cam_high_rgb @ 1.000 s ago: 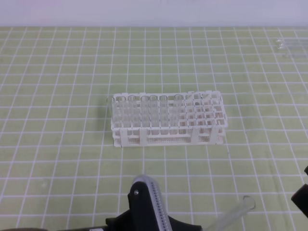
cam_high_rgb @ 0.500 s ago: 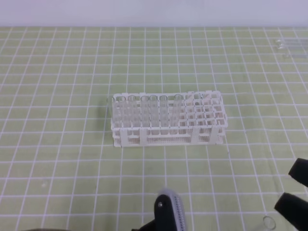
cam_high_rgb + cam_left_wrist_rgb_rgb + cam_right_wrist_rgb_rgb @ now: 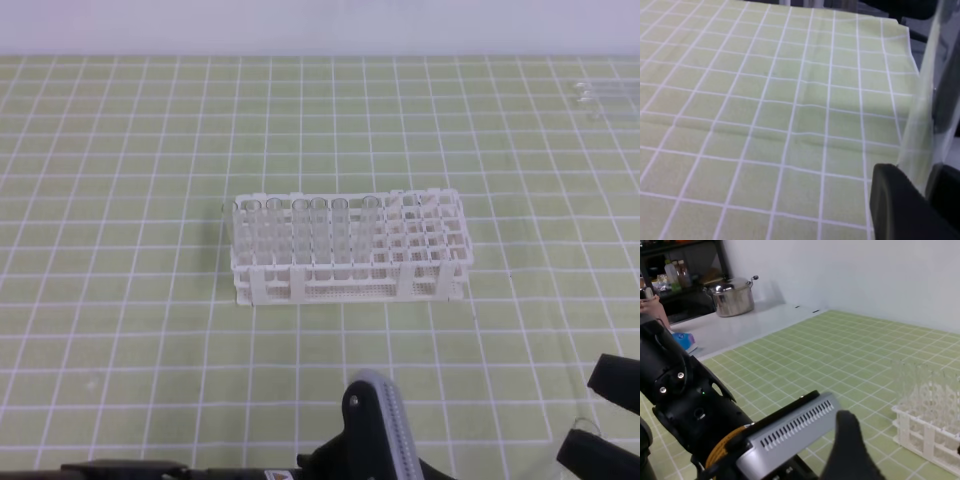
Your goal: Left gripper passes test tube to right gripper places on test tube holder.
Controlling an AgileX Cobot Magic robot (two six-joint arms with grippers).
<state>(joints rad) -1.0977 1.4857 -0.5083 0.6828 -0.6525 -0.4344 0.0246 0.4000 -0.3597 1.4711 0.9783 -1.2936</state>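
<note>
The white test tube holder (image 3: 350,250) stands mid-table, also at the right in the right wrist view (image 3: 927,412); clear tubes fill its left part. At the bottom edge, my left gripper's slotted grey block (image 3: 378,432) points up toward the holder. In the left wrist view the left gripper (image 3: 920,195) is shut on the clear test tube (image 3: 924,115), which rises steeply between the black jaws. My right gripper (image 3: 600,420) is open at the lower right, its jaws on either side of the tube's faint rim (image 3: 584,427). One right fingertip (image 3: 852,450) shows close to the left gripper's block (image 3: 790,432).
Loose clear tubes (image 3: 605,95) lie at the far right back of the green gridded mat. The mat's edge (image 3: 905,35) shows in the left wrist view. A steel pot (image 3: 735,296) sits on a side counter, away from the work area.
My left gripper has moved to the right along the bottom edge with the tube. My right gripper has come in from the right edge, so its open jaws now flank the tube's end.
</note>
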